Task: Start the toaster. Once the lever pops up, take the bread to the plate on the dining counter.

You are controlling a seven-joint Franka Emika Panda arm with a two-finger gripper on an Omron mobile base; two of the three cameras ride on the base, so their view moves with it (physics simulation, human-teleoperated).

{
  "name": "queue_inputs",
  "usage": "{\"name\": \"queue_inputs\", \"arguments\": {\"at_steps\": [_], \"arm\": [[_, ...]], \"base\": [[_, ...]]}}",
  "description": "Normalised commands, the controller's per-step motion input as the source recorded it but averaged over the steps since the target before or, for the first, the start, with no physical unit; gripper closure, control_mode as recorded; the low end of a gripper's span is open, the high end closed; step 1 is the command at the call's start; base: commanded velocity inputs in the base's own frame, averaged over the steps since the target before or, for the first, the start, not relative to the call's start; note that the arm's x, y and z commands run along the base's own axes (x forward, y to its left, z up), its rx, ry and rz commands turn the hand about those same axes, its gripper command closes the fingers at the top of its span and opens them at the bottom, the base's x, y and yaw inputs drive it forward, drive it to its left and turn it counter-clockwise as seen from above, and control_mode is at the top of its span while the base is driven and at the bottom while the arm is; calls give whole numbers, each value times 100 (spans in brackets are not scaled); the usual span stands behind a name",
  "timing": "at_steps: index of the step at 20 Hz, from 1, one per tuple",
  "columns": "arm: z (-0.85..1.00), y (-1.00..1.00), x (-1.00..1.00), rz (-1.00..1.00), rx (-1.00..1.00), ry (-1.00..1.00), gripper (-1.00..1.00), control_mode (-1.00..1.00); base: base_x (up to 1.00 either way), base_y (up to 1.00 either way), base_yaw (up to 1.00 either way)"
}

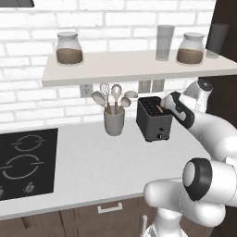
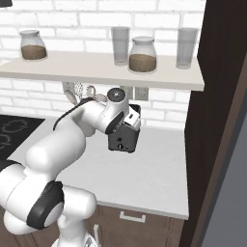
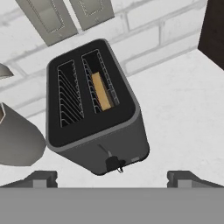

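The dark toaster [image 1: 153, 121] stands on the grey-white counter against the brick wall. In the hand view the toaster [image 3: 94, 109] is seen from above, and the tan bread [image 3: 101, 92] sits down in its right slot. A small black lever [image 3: 113, 162] sticks out of its near end. My gripper [image 1: 167, 104] hovers just above the toaster's right end and is open, with the fingertips [image 3: 41, 178] spread wide and nothing between them. From the right, the gripper [image 2: 133, 116] overlaps the top of the toaster [image 2: 123, 139]. The plate and the dining counter are out of view.
A grey utensil cup [image 1: 114, 121] with spoons and a whisk stands just left of the toaster. A black cooktop [image 1: 25, 162] lies at the far left. A shelf [image 1: 129, 67] with jars and glasses hangs overhead. A dark tall cabinet [image 2: 217, 120] bounds the counter's right.
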Motion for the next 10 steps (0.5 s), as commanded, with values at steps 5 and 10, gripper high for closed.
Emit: {"name": "queue_inputs", "arguments": {"at_steps": [5, 10], "arm": [[0, 0, 0, 0, 0, 0, -100, -100], [0, 0, 0, 0, 0, 0, -100, -100]], "base": [[0, 0, 0], [0, 0, 0]]}}
